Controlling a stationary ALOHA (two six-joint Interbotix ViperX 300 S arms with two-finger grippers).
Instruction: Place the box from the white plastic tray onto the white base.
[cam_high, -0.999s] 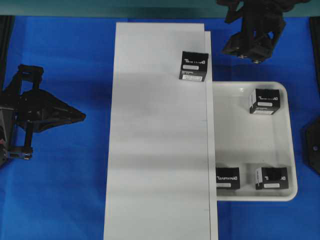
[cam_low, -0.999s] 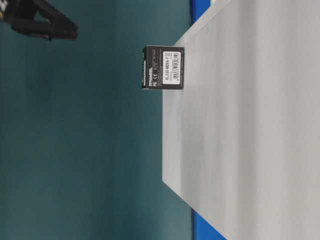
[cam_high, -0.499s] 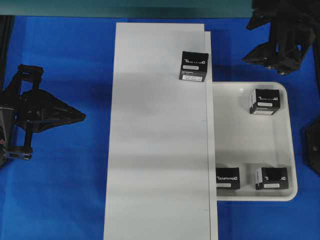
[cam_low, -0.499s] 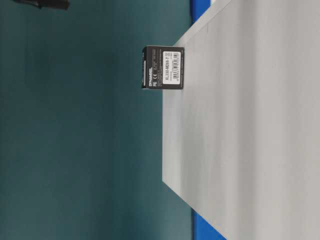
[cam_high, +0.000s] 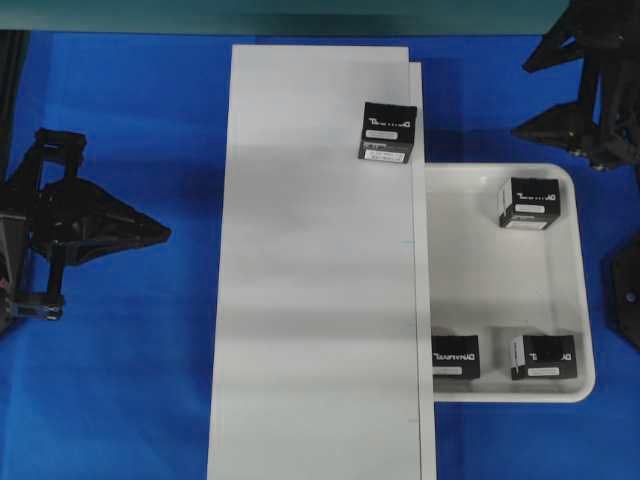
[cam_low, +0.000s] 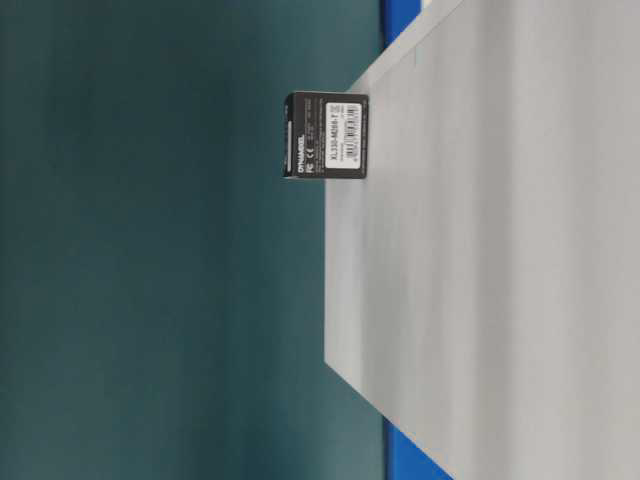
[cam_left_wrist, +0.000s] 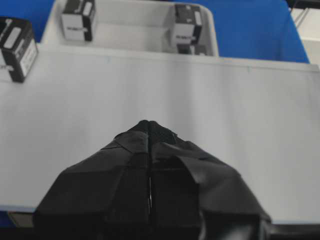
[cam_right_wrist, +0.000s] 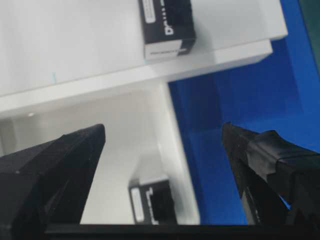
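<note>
Where the white base (cam_high: 320, 280) meets the white plastic tray (cam_high: 585, 290), its right edge overlaps the tray's left rim. The box (cam_high: 388, 132) stands on the base near that edge, toward the far end; the base's middle and near end are bare. Three other boxes sit in the tray: one at the far right corner (cam_high: 530, 203), two along the near rim (cam_high: 455, 356) (cam_high: 543, 357). Right gripper (cam_high: 590, 100), jaws spread wide and empty, hangs over blue table (cam_high: 130, 120) beyond the tray's far right corner. Left gripper (cam_high: 160, 232), jaws pressed together and empty, sits left of the base, pointing at it.
</note>
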